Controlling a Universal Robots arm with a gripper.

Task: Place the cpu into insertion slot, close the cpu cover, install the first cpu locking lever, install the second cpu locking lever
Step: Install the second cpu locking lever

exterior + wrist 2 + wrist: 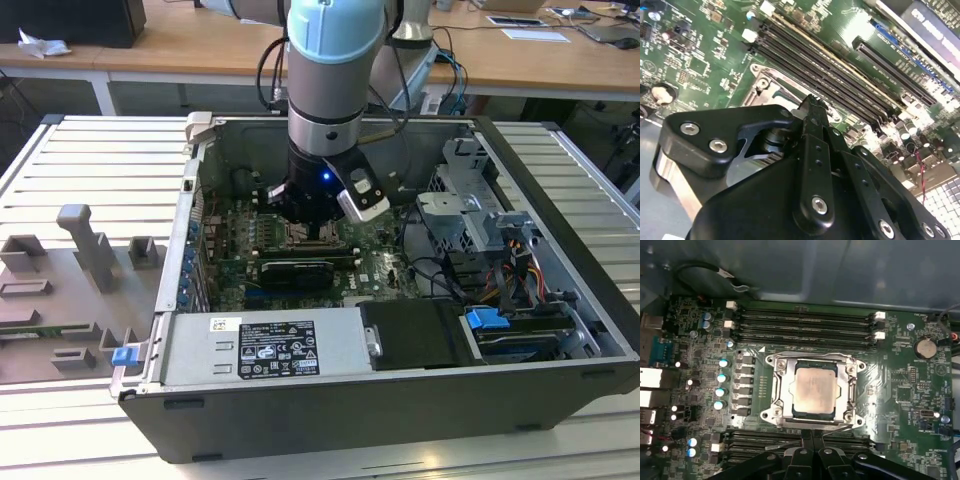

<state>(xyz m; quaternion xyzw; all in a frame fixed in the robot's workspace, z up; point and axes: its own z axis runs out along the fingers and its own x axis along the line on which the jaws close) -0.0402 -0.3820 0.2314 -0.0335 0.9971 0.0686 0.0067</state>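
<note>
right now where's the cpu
In the first wrist view the cpu sits inside the insertion slot, between the two banks of memory slots.

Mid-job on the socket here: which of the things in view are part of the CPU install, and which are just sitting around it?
Part of the job:
- cpu, lying in the insertion slot
- cpu cover, framing the chip
- hand, at the socket's edge

Just lying about:
- memory slots
- coin battery
- power supply
- grey fixtures outside the case
</note>
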